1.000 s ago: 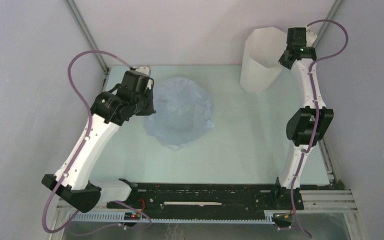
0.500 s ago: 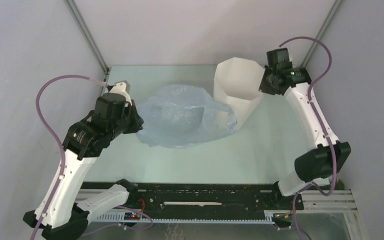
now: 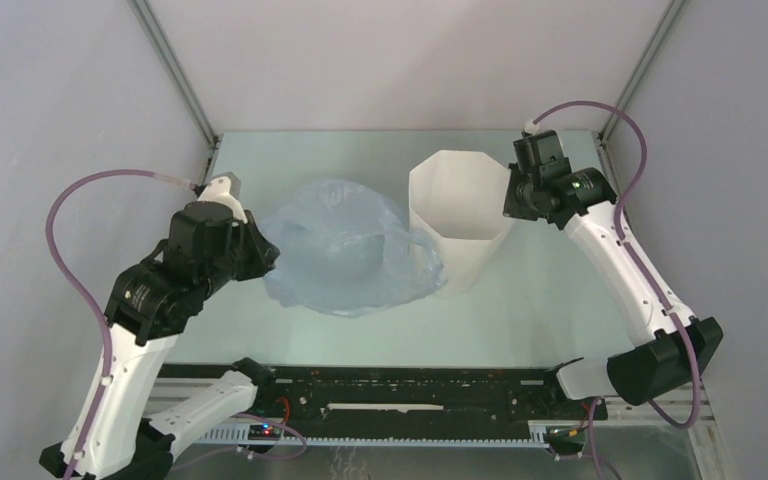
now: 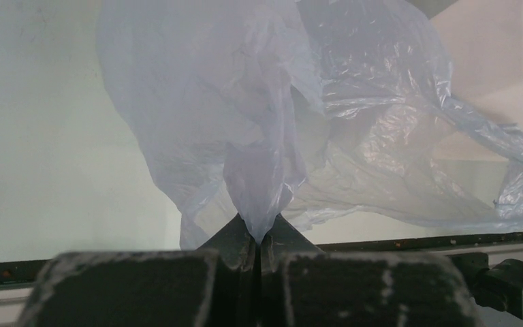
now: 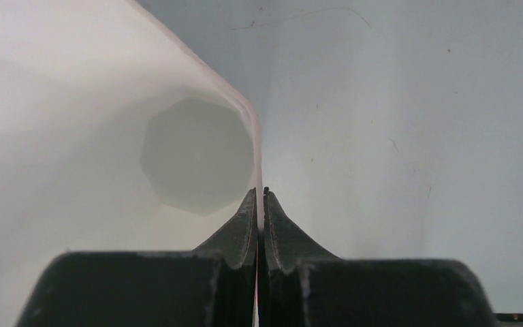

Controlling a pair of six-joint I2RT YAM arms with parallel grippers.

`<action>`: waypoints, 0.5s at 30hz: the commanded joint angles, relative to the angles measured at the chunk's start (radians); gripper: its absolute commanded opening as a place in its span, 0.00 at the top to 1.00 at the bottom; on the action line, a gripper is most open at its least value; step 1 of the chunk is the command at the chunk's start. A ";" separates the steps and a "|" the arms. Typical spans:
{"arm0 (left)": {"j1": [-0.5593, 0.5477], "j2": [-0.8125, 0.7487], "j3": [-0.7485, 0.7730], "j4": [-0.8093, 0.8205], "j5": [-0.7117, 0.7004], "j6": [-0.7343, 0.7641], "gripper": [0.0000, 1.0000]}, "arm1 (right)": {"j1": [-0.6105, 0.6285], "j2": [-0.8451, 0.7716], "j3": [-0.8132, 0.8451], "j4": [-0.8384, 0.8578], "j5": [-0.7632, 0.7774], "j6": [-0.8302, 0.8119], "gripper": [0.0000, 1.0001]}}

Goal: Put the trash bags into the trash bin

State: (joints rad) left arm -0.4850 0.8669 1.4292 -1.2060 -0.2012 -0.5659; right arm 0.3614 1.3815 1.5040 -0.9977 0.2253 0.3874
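The pale-blue trash bag point(image 3: 345, 250) hangs crumpled over the table's middle, its right loop touching the bin. My left gripper point(image 3: 260, 250) is shut on the bag's left edge; in the left wrist view the film point(image 4: 259, 122) bunches into the closed jaws of the gripper point(image 4: 257, 235). The white faceted trash bin point(image 3: 457, 215) stands upright right of the bag, mouth open. My right gripper point(image 3: 513, 195) is shut on the bin's right rim; in the right wrist view the gripper point(image 5: 260, 197) pinches the thin wall point(image 5: 245, 116), with the bin's empty floor point(image 5: 197, 153) showing.
The pale green table point(image 3: 540, 300) is walled by grey panels at back and sides. A black rail point(image 3: 410, 390) with the arm bases runs along the near edge. The bin also shows at the upper right in the left wrist view point(image 4: 490, 61).
My right gripper has carried the bin from the back right corner toward the middle, next to the bag. My left gripper has pulled the bag up and toward the near left.
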 commanded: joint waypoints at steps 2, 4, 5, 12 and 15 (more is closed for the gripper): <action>0.009 -0.029 -0.001 -0.021 -0.077 -0.052 1.00 | 0.031 -0.078 -0.052 0.112 -0.051 -0.039 1.00; 0.010 -0.024 0.017 -0.028 -0.101 -0.053 1.00 | 0.049 -0.088 -0.061 0.116 -0.062 -0.047 1.00; 0.010 -0.025 0.024 -0.027 -0.111 -0.057 1.00 | 0.060 -0.091 -0.062 0.113 -0.047 -0.047 1.00; 0.011 -0.045 0.047 -0.017 -0.143 -0.077 1.00 | 0.094 -0.075 -0.035 0.097 -0.044 -0.079 0.58; 0.011 -0.044 0.070 -0.033 -0.153 -0.070 1.00 | 0.106 -0.048 0.032 0.030 -0.054 -0.087 0.39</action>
State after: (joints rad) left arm -0.4808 0.8333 1.4330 -1.2377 -0.3122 -0.6224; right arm 0.4526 1.3228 1.4433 -0.9382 0.1871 0.3206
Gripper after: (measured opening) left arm 0.007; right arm 0.534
